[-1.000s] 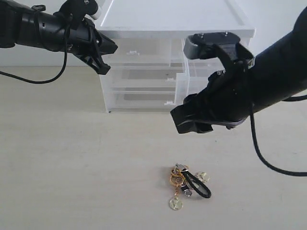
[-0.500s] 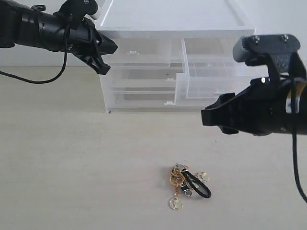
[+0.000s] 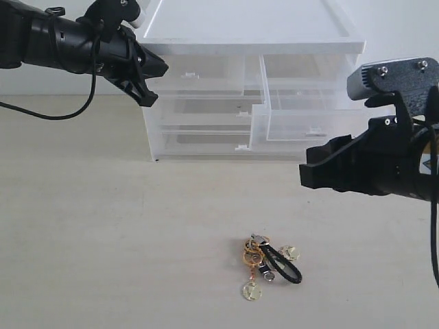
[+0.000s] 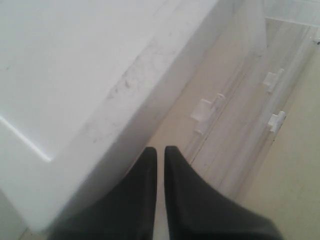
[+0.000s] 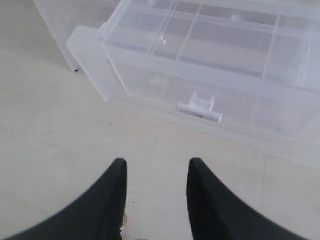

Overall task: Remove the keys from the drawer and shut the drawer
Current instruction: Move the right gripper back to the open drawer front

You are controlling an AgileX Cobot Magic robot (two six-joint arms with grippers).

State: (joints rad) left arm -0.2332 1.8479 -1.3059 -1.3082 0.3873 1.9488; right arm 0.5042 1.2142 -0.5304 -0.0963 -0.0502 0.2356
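Note:
The keys [image 3: 266,264], a gold bunch with a black cord loop, lie on the table in front of the white unit. The drawer [image 3: 309,113], clear with a white tab handle [image 5: 200,107], stands pulled out from the unit's upper right. My right gripper [image 3: 303,175] hovers open and empty above the table, to the right of the keys and in front of the drawer [image 5: 165,80]. Its fingertips [image 5: 120,167] point toward the handle. My left gripper [image 3: 163,69] is shut with nothing in it, at the unit's top left corner [image 4: 75,85].
The white drawer unit [image 3: 240,31] stands at the back of the table, with a closed left twin drawer [image 3: 199,74] and two full-width drawers [image 3: 206,127] below. Bare table [image 3: 103,240] spreads to the left of the keys and in front of them.
My right arm has swung right and pulled back from in front of the drawer, uncovering it. The keys and the left arm have not moved.

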